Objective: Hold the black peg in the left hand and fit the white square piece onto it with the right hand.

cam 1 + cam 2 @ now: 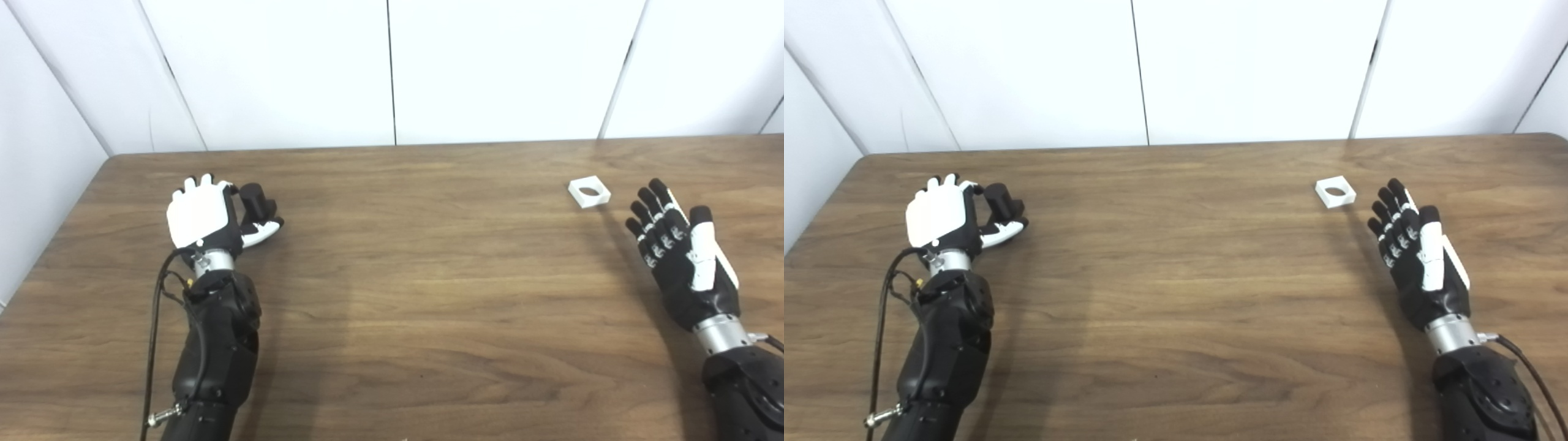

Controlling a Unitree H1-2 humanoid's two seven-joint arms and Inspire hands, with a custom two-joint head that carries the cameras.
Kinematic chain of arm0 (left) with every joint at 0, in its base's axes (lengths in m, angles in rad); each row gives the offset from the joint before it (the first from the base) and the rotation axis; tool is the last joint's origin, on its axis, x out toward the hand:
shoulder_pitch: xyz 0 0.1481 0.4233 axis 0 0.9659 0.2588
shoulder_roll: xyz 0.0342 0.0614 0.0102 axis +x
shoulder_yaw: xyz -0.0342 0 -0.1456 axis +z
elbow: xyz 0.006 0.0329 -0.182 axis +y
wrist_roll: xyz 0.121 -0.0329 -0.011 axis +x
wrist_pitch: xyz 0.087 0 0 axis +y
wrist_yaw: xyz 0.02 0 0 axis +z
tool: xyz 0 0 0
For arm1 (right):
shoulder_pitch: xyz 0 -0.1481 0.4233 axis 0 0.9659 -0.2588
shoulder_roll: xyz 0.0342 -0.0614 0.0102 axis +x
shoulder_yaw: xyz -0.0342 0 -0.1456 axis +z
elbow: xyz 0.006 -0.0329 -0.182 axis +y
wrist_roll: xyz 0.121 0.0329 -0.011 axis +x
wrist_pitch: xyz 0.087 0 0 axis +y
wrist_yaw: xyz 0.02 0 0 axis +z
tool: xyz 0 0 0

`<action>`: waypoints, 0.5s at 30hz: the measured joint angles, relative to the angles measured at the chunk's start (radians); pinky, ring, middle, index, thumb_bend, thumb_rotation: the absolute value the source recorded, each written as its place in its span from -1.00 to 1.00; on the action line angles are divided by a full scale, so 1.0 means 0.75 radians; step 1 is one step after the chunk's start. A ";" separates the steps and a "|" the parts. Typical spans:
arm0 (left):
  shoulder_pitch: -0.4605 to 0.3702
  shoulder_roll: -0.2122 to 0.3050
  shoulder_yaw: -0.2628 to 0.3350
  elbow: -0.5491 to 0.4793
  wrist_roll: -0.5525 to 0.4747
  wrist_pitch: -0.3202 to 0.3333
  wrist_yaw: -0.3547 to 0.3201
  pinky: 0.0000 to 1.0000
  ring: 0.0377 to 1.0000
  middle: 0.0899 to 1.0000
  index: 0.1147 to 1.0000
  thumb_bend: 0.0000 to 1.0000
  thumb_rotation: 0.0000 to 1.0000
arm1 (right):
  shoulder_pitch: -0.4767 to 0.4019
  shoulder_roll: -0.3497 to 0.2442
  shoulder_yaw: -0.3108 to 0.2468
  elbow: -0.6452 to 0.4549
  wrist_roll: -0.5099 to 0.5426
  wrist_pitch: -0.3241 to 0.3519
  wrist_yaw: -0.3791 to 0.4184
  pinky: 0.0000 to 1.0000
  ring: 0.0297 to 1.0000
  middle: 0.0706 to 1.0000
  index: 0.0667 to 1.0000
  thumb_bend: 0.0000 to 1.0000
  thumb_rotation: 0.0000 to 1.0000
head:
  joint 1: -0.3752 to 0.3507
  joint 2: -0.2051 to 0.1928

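Note:
My left hand (202, 214) is at the far left of the wooden table (416, 275), its back toward me, fingers open beside the black peg (253, 199), which is to the right of the palm. The peg also shows in the right eye view (998, 197). The white square piece (588, 191) with a round hole lies flat on the table at the right. My right hand (680, 251) is open and empty, fingers straight and apart, just to the near right of the piece and not touching it.
White wall panels (392, 67) stand along the table's far edge and left side. A black cable (153, 318) hangs beside my left forearm. Bare wood lies between the two hands.

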State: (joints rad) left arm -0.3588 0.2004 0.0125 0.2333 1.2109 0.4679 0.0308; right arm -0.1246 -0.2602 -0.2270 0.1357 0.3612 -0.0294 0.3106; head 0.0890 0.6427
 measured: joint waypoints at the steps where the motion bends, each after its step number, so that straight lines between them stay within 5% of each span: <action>1: 0.000 0.001 0.000 0.004 0.002 0.000 -0.004 0.98 1.00 0.92 0.46 0.57 0.10 | 0.000 0.000 0.000 0.000 0.000 0.000 0.000 1.00 1.00 1.00 1.00 0.29 1.00 | 0.002 0.002; 15: -0.016 0.002 0.005 0.016 0.084 0.000 -0.094 1.00 1.00 0.91 0.47 0.57 0.16 | 0.001 -0.001 -0.003 0.000 0.001 -0.002 0.000 1.00 1.00 1.00 1.00 0.27 1.00 | 0.008 0.012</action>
State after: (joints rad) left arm -0.3711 0.2018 0.0163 0.2450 1.2737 0.4678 -0.0394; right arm -0.1238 -0.2609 -0.2295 0.1360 0.3623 -0.0307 0.3109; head 0.0951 0.6519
